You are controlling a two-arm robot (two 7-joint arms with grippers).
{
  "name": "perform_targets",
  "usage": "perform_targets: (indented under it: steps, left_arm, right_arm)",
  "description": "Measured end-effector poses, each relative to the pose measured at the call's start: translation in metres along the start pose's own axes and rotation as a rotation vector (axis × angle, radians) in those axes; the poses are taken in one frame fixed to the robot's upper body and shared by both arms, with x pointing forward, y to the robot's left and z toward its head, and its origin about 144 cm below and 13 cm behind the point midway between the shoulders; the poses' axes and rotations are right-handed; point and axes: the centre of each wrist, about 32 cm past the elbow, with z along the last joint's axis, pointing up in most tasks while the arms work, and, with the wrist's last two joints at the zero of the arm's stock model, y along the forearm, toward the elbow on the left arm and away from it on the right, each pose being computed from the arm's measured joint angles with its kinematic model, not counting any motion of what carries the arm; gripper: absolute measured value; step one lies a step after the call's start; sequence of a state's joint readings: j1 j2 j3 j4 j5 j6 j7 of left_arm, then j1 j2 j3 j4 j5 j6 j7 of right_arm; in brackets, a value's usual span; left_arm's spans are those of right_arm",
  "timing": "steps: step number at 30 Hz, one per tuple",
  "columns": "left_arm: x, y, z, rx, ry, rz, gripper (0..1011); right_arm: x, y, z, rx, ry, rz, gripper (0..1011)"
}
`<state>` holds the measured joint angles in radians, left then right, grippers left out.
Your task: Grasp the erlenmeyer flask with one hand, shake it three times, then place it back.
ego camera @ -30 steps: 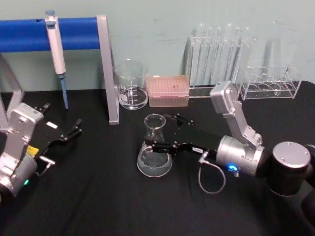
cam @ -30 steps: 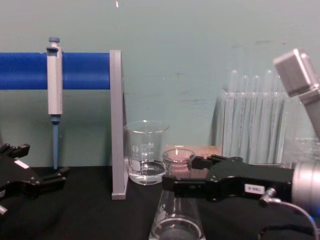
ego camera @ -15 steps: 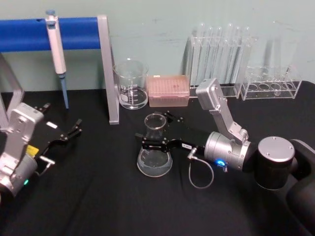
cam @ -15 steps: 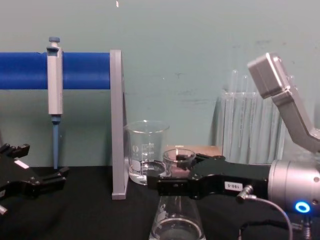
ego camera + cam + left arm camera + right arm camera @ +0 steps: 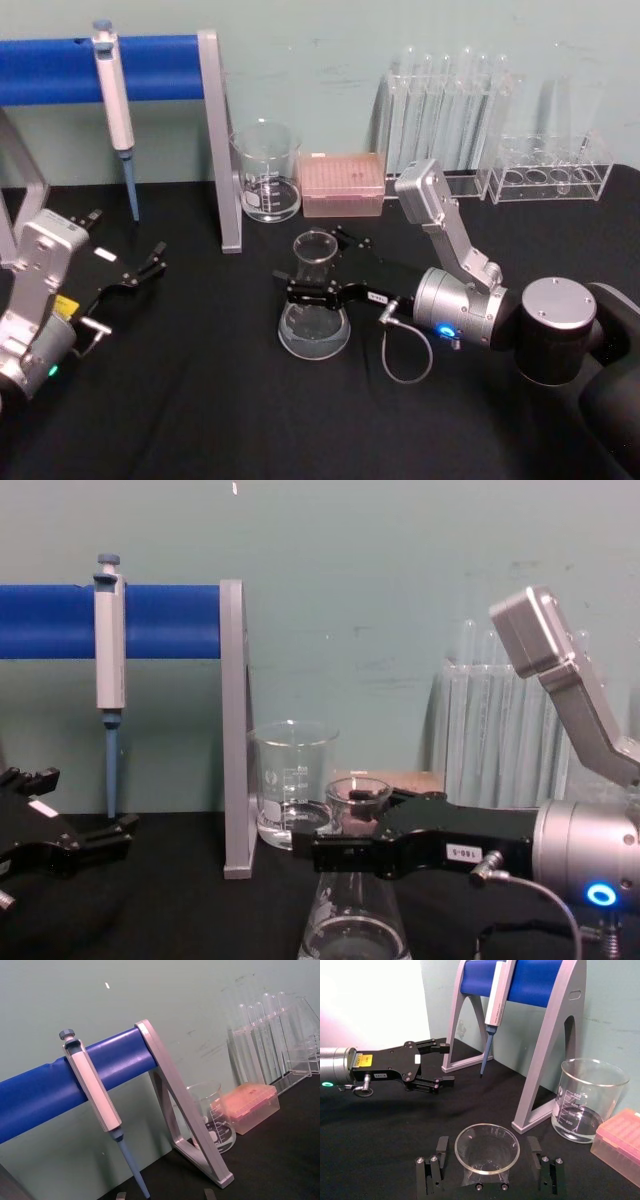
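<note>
The erlenmeyer flask [image 5: 315, 318] stands upright on the black table, mid-front, holding a little clear liquid; its body is low in the chest view [image 5: 352, 928] and its rim is near in the right wrist view [image 5: 487, 1147]. My right gripper [image 5: 324, 268] reaches in from the right at neck height, open. One finger lies on each side of the neck, with a small gap to the glass on both sides in the right wrist view. In the chest view the right gripper [image 5: 346, 826] crosses in front of the neck. My left gripper [image 5: 140, 270] rests open at the left, well away.
A beaker [image 5: 266, 185] and a pink tip box [image 5: 343, 184] stand just behind the flask. Test tubes in a rack [image 5: 450, 110] and a low clear rack [image 5: 552, 170] line the back right. A pipette [image 5: 115, 100] hangs on the blue stand [image 5: 215, 140] at back left.
My right gripper has slid left toward the flask, so its open fingers now straddle the neck. The flask and the left arm have stayed still.
</note>
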<state>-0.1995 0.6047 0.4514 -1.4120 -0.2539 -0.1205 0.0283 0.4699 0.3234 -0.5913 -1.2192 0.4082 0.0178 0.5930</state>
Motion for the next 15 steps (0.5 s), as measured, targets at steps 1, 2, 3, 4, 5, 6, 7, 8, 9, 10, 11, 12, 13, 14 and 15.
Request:
perform_targets:
  steps: [1, 2, 3, 4, 5, 6, 7, 8, 9, 10, 11, 12, 13, 14, 15]
  left_arm:
    - [0.0000, 0.0000, 0.0000, 0.000, 0.000, 0.000, 1001]
    - [0.0000, 0.0000, 0.0000, 0.000, 0.000, 0.000, 1001]
    - [0.0000, 0.0000, 0.0000, 0.000, 0.000, 0.000, 1001]
    - [0.0000, 0.0000, 0.0000, 0.000, 0.000, 0.000, 1001]
    - [0.0000, 0.0000, 0.0000, 0.000, 0.000, 0.000, 1001]
    - [0.0000, 0.0000, 0.0000, 0.000, 0.000, 0.000, 1000]
    - [0.0000, 0.0000, 0.0000, 0.000, 0.000, 0.000, 1001]
    - [0.0000, 0.0000, 0.0000, 0.000, 0.000, 0.000, 1001]
    - [0.0000, 0.0000, 0.0000, 0.000, 0.000, 0.000, 1001]
    - [0.0000, 0.0000, 0.0000, 0.000, 0.000, 0.000, 1001]
    - [0.0000, 0.0000, 0.0000, 0.000, 0.000, 0.000, 1001]
    - [0.0000, 0.0000, 0.0000, 0.000, 0.000, 0.000, 1001]
    - [0.0000, 0.0000, 0.0000, 0.000, 0.000, 0.000, 1001]
    - [0.0000, 0.0000, 0.0000, 0.000, 0.000, 0.000, 1001]
    - [0.0000, 0.0000, 0.0000, 0.000, 0.000, 0.000, 1001]
  right_arm:
    - [0.0000, 0.0000, 0.0000, 0.000, 0.000, 0.000, 977]
    - [0.0000, 0.0000, 0.0000, 0.000, 0.000, 0.000, 948]
    - [0.0000, -0.0001, -0.0001, 0.000, 0.001, 0.000, 934]
    - [0.0000, -0.0002, -0.0001, 0.000, 0.001, 0.000, 908]
    - [0.0000, -0.0002, -0.0001, 0.000, 0.001, 0.000, 893]
    - [0.0001, -0.0003, -0.0001, 0.000, 0.001, 0.000, 863]
    - [0.0000, -0.0003, -0.0001, 0.000, 0.002, 0.000, 844]
    - [0.0001, -0.0004, -0.0001, 0.000, 0.002, 0.000, 811]
    - [0.0001, -0.0004, -0.0001, 0.001, 0.002, -0.001, 776]
    - [0.0001, -0.0005, -0.0001, 0.000, 0.002, -0.001, 738]
    - [0.0001, -0.0005, -0.0001, 0.001, 0.002, -0.001, 719]
    - [0.0001, -0.0005, -0.0001, 0.001, 0.002, -0.001, 706]
    - [0.0001, -0.0006, -0.0001, 0.000, 0.002, -0.001, 683]
    - [0.0002, -0.0006, -0.0001, 0.001, 0.002, -0.001, 650]
    - [0.0002, -0.0007, -0.0001, 0.001, 0.002, -0.001, 600]
